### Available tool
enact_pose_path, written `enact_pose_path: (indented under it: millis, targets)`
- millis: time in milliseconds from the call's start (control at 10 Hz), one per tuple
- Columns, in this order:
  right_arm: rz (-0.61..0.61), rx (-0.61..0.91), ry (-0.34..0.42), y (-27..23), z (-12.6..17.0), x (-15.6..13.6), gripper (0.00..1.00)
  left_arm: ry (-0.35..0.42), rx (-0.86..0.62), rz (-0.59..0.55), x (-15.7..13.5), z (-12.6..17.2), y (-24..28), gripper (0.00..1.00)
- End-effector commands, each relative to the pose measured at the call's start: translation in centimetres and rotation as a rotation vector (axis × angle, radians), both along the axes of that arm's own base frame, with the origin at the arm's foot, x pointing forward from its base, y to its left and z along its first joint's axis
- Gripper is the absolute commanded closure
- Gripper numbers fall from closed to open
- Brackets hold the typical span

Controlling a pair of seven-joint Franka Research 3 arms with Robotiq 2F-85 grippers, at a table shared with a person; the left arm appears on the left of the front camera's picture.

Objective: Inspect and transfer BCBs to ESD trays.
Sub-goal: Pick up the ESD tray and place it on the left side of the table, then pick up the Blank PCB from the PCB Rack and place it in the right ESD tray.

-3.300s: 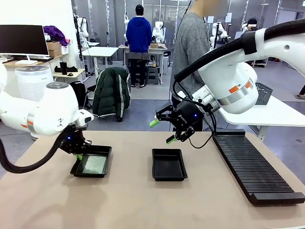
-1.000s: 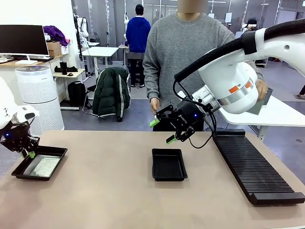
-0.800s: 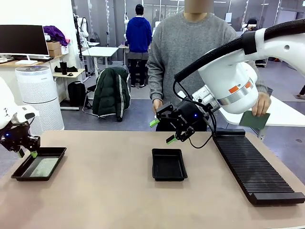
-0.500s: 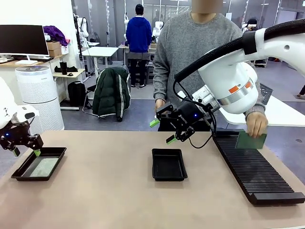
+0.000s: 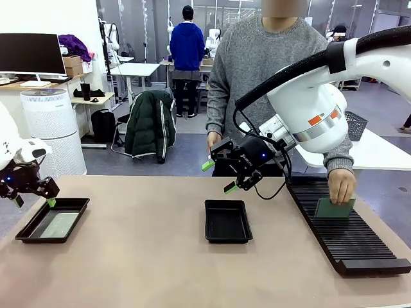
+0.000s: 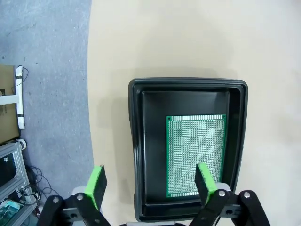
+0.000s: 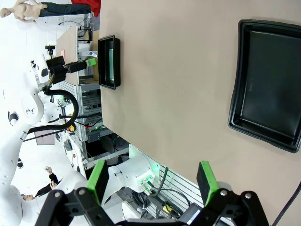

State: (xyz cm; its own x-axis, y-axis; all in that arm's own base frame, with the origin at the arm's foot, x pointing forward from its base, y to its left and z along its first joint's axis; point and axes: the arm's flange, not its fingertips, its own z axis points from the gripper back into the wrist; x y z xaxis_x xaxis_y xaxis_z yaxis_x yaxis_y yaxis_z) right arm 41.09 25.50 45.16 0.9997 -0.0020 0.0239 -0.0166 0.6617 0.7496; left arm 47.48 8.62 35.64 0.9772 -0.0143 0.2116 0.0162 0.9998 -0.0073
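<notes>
Front view: at the left edge, the left pincer [image 5: 32, 201] is hovering with its jaws spread wide over the corner of a shallow black plastic tray [image 5: 77, 204]. A thin pale green rectangular circuit board [image 5: 56, 224] is lying flat in that tray. The right pincer [image 5: 218, 177] is hanging wide open above a second identical black tray [image 5: 208, 224] at centre. At right, a person's hand [image 5: 341, 185] is holding another green board [image 5: 332, 209] on the long black ribbed rack [image 5: 350, 240].

At lower left I saw a black tray [image 5: 69, 200] holding a pale green, dot-gridded board [image 5: 56, 224]; my tabletop [image 5: 148, 256] was beige.
</notes>
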Motion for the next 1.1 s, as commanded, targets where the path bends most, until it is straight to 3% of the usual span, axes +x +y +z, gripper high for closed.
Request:
enact_pose_path:
  millis: [0, 1000]
  targets:
    - [0.003, -0.008, 0.003, 0.02, -0.08, -0.03, 0.00, -0.006, 0.003, 0.002, 0.14, -0.27, 0.06, 0.00]
    - [0.003, -0.008, 0.003, 0.02, -0.08, -0.03, 0.00, -0.006, 0.003, 0.002, 0.14, -0.27, 0.06, 0.00]
